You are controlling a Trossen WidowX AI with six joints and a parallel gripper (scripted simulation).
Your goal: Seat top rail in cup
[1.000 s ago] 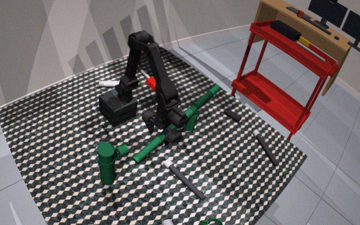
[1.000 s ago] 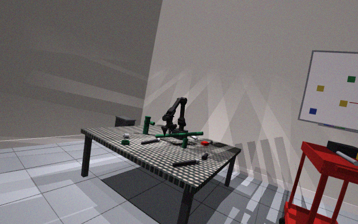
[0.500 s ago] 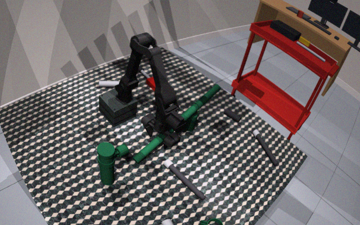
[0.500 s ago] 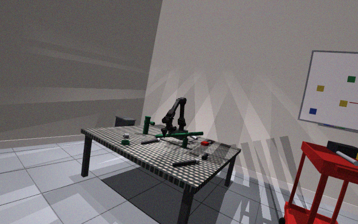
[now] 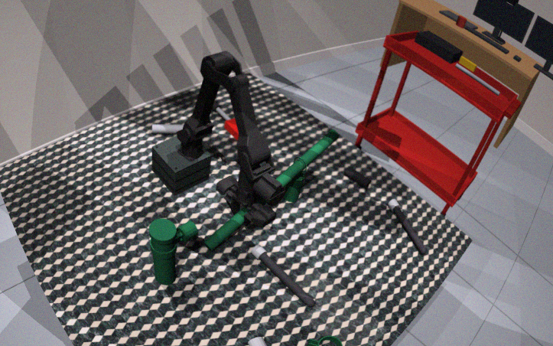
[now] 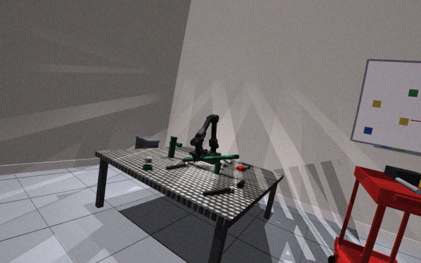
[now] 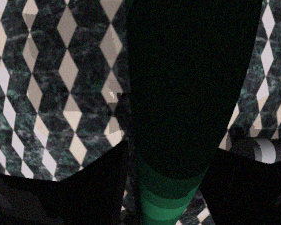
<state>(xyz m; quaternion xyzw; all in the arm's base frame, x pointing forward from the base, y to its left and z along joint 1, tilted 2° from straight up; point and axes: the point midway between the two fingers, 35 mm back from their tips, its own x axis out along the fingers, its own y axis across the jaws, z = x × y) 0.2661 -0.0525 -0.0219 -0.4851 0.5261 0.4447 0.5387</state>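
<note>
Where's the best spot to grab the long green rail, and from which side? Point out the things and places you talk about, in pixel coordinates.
Probably grip the rail (image 5: pixel 228 230) (image 6: pixel 228 157) (image 7: pixel 162 211) on the stretch between the loop cap and its cut end, coming from above with one finger either side. It is a straight, round tube, raised off the table there, and the loop cap's post (image 5: pixel 292 194) (image 6: pixel 217 168) would crowd a grip farther back.

The walls (image 5: pixel 111 25) (image 6: pixel 271 39) are grey, with pale bands of light on them. On the tiled floor (image 5: pixel 523 266) (image 6: pixel 19 209) stands a red cart (image 5: pixel 446 77) (image 6: pixel 377 215). Behind it is a wooden desk (image 5: pixel 526 68) with two dark screens (image 5: pixel 504 19). A white board (image 6: pixel 392 78) hangs on one wall.
</note>
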